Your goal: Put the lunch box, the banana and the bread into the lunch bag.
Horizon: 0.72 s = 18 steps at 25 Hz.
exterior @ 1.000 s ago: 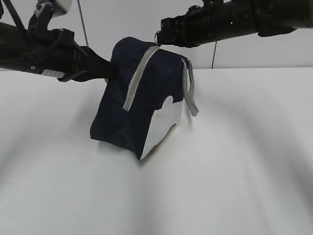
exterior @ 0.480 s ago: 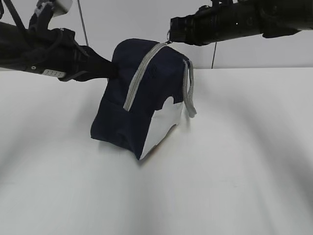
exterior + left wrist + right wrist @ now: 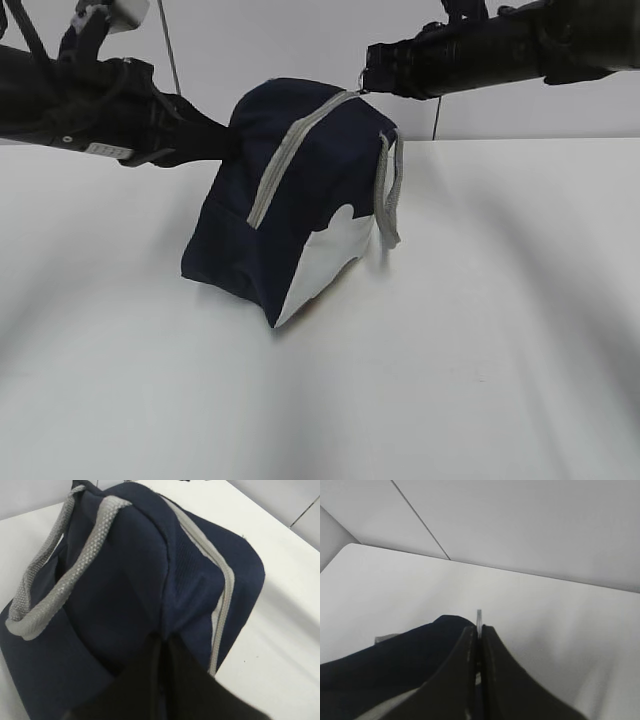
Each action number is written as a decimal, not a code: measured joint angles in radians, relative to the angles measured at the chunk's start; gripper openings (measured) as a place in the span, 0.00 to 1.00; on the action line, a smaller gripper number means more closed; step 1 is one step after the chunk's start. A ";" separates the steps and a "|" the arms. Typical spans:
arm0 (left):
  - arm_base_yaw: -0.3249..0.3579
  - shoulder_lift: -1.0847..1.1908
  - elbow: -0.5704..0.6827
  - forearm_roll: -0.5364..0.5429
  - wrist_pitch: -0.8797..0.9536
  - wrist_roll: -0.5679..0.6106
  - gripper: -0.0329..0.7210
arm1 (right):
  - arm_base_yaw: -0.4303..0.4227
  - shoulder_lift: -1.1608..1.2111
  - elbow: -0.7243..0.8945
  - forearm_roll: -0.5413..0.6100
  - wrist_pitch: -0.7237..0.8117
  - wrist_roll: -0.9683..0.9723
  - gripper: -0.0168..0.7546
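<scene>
The navy lunch bag (image 3: 300, 200) stands tilted on the white table, its grey zipper (image 3: 290, 150) running closed over the top and a grey strap handle (image 3: 388, 195) hanging on its right. My left gripper (image 3: 228, 145) is shut on the bag's navy fabric (image 3: 160, 635) at its left upper corner. My right gripper (image 3: 366, 80) is shut on the zipper's ring pull (image 3: 479, 617) at the bag's top right end. The lunch box, the banana and the bread are out of view.
White table (image 3: 480, 350) all round the bag, with a grey wall behind. The table's far edge (image 3: 420, 555) shows in the right wrist view. Both black arms reach in from the upper corners.
My right gripper has moved to the right with the ring pull, tugging the bag's top along. The bag has leaned and shifted slightly. The left gripper holds still.
</scene>
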<state>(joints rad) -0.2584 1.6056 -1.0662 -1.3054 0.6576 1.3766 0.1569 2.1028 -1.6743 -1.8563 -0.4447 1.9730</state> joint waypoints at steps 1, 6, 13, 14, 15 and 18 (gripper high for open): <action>0.000 0.000 0.000 0.000 0.004 0.005 0.04 | -0.002 0.016 -0.015 0.000 -0.002 0.000 0.00; 0.000 0.000 0.000 0.015 0.042 0.029 0.04 | -0.004 0.089 -0.108 0.000 -0.012 -0.002 0.00; 0.000 0.000 0.000 0.087 0.105 0.032 0.04 | -0.004 0.196 -0.241 -0.002 -0.066 -0.002 0.00; 0.000 0.000 0.000 0.096 0.113 0.032 0.04 | -0.004 0.210 -0.259 -0.002 -0.077 -0.002 0.00; 0.000 0.000 0.000 0.103 0.121 0.032 0.04 | -0.004 0.222 -0.272 0.000 -0.088 -0.002 0.00; 0.000 0.000 0.000 0.127 0.140 0.032 0.04 | -0.004 0.262 -0.322 0.002 -0.129 -0.002 0.00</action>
<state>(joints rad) -0.2584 1.6056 -1.0662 -1.1785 0.7974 1.4082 0.1525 2.3646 -1.9962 -1.8540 -0.5739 1.9712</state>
